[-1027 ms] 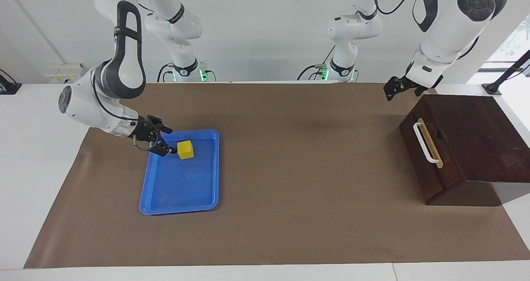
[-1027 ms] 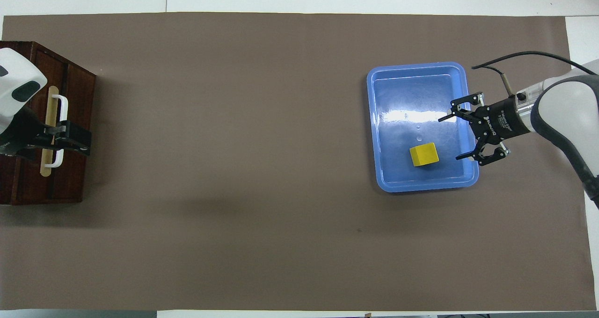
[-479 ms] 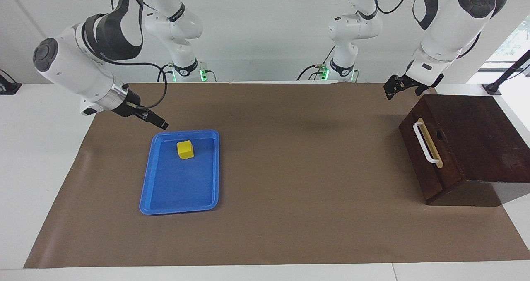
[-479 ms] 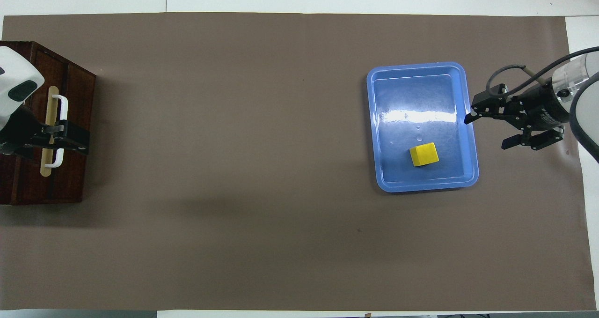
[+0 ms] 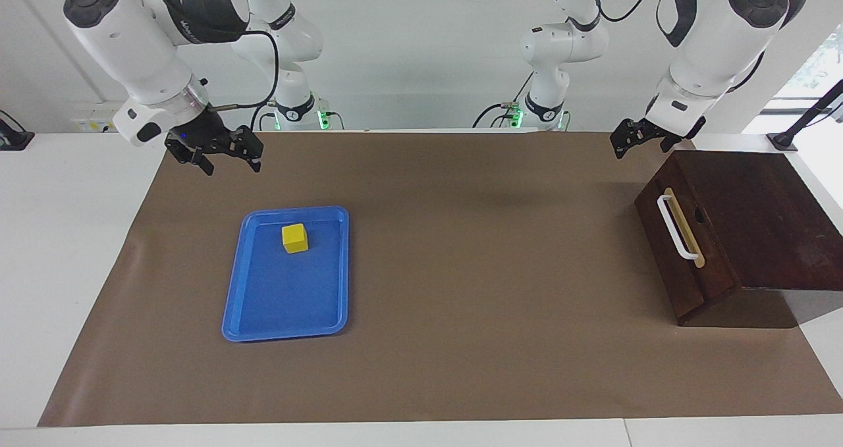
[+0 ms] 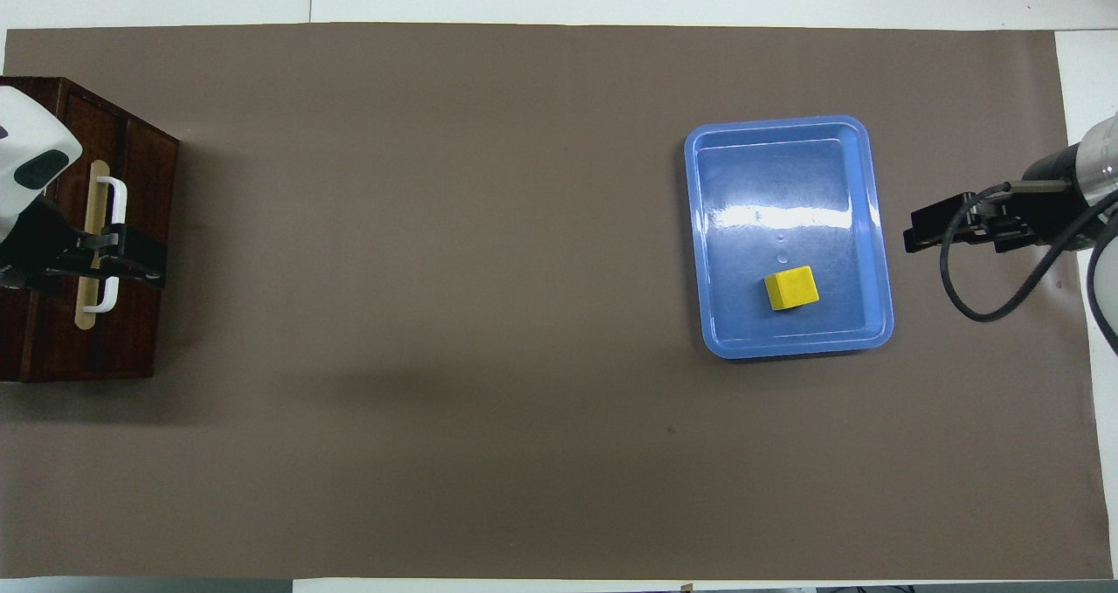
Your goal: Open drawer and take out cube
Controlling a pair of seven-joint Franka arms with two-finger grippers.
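Note:
The drawer (image 5: 678, 249) is shut flush in its dark wooden box, with its white bar handle (image 5: 675, 226) facing the middle of the table; it also shows in the overhead view (image 6: 131, 226). The yellow cube (image 5: 294, 237) lies free in the blue tray (image 5: 263, 332), at the tray's end nearer to the robots, and also shows in the overhead view (image 6: 791, 288). My right gripper (image 5: 224, 160) is open and empty, raised over the mat beside the tray toward the right arm's end (image 6: 913, 235). My left gripper (image 5: 625, 145) is open and empty, up in the air by the box.
The blue tray (image 6: 882, 226) lies on a brown mat (image 5: 461, 269) that covers most of the table. The wooden box (image 5: 757, 203) stands at the left arm's end of the table. A white table margin surrounds the mat.
My right gripper has risen from beside the cube and pulled back off the tray toward the right arm's end, turning as it went. The cube stays in the tray. The left arm has hardly moved.

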